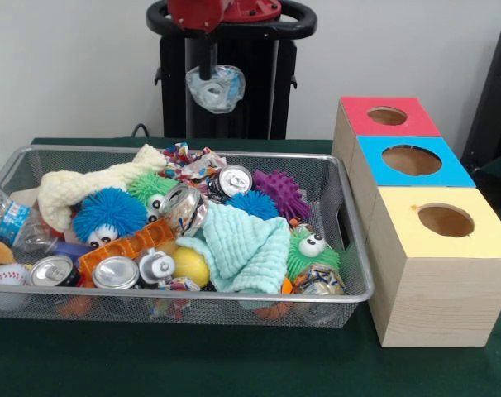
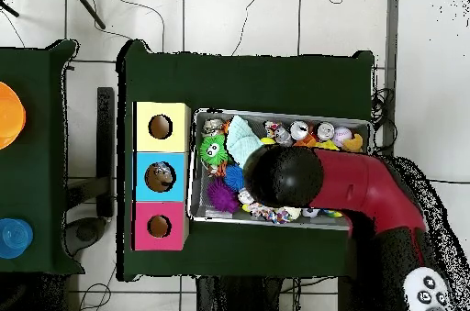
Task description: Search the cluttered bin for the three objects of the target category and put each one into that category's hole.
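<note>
I've got the hand [image 1: 211, 83] clenched on a bottle [image 1: 217, 88], lifted above the bin [image 1: 350, 240] to carry to the blue box's hole [image 1: 412, 160].

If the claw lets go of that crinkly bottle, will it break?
Probably not. The bottle in the claw looks like thin, dented plastic, so likely light and squashy. Being round, it may roll among the basket's toys.

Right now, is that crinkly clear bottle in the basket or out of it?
Out. The end effector holds the bottle in the air, well above the wire basket.
</note>
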Robot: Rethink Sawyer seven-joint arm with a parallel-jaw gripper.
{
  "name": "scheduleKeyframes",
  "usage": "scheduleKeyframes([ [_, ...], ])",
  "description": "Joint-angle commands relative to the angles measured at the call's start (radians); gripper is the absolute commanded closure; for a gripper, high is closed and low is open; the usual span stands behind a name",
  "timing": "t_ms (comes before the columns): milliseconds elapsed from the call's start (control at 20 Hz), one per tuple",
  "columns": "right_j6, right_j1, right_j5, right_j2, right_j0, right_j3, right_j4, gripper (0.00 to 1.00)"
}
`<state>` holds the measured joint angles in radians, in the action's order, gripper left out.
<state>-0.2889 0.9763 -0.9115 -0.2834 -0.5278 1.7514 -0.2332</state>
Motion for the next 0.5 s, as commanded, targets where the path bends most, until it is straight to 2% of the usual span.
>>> scheduleKeyframes([
  [50, -0.384, 0.009, 0.077, 0.064, 0.061, 0.139, 0.043, 1.0],
  [300, -0.475, -0.014, 0.133, 0.093, 0.141, 0.144, 0.056, 1.0],
  [500, -0.534, -0.027, 0.137, 0.117, 0.206, 0.128, 0.073, 1.0],
])
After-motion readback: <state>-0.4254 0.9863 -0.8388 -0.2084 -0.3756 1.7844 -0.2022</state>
